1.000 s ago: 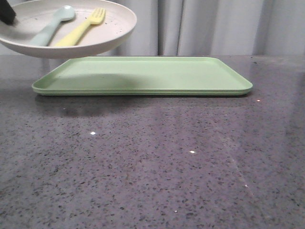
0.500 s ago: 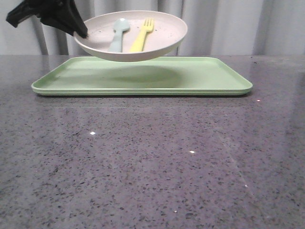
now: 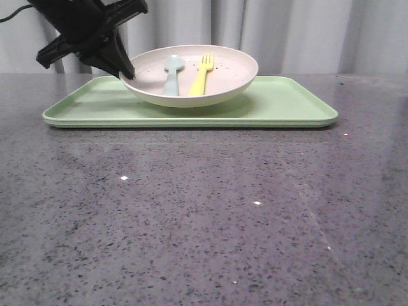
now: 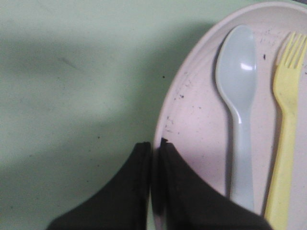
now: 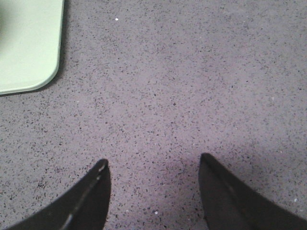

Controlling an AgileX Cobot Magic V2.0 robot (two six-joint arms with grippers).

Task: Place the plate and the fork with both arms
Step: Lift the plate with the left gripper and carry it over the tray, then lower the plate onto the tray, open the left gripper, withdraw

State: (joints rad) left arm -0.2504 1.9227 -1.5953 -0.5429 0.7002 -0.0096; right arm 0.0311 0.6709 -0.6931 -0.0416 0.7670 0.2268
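Note:
The speckled pinkish-cream plate (image 3: 223, 70) is held just above the light-green tray (image 3: 287, 102), over the tray's middle. The yellow fork (image 3: 201, 75) lies in it beside a pale blue spoon (image 3: 172, 74). My left gripper (image 3: 127, 71) is shut on the plate's left rim. In the left wrist view its two fingers pinch the plate (image 4: 192, 120) rim at the left gripper (image 4: 156, 143), with the fork (image 4: 285, 120) and spoon (image 4: 237, 96) close by. My right gripper (image 5: 153, 165) is open and empty above bare tabletop; it does not show in the front view.
The grey speckled table (image 3: 204, 223) stretches in front of the tray. A corner of the tray (image 5: 29, 48) shows in the right wrist view. A pale curtain hangs behind the table.
My left gripper has carried the plate, with fork and spoon in it, to the right and down from above the tray's left end to just above the tray's middle.

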